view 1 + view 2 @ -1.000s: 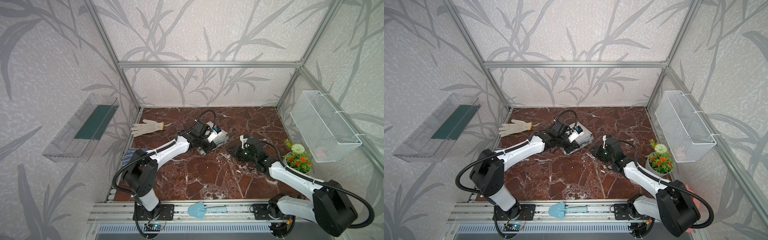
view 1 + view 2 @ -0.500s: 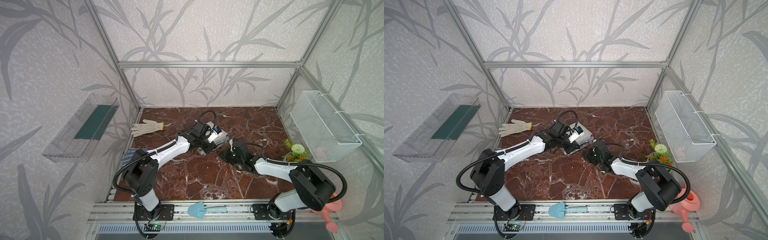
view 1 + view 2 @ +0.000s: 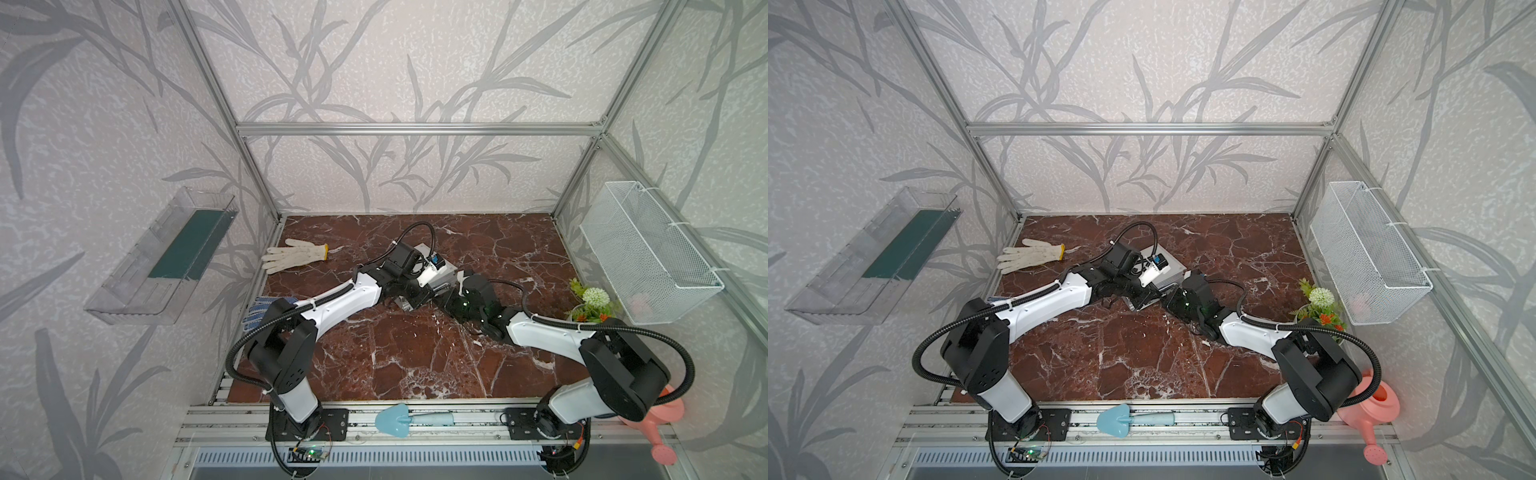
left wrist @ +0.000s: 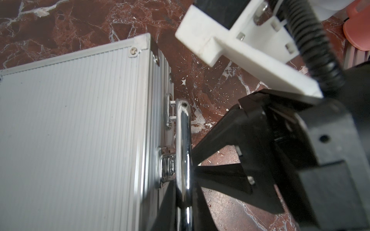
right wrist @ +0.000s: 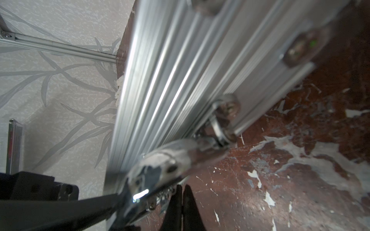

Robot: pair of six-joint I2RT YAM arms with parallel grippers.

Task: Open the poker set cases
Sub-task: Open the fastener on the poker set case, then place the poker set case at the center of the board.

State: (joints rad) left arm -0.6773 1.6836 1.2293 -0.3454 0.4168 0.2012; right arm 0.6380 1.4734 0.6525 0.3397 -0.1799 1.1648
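Silver ribbed case (image 4: 70, 130) lies flat, closed — chrome handle (image 4: 183, 150) alongside.

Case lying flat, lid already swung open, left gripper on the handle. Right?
No, the lid is shut. The left wrist view shows the case closed and lying flat, with the left gripper on the handle.
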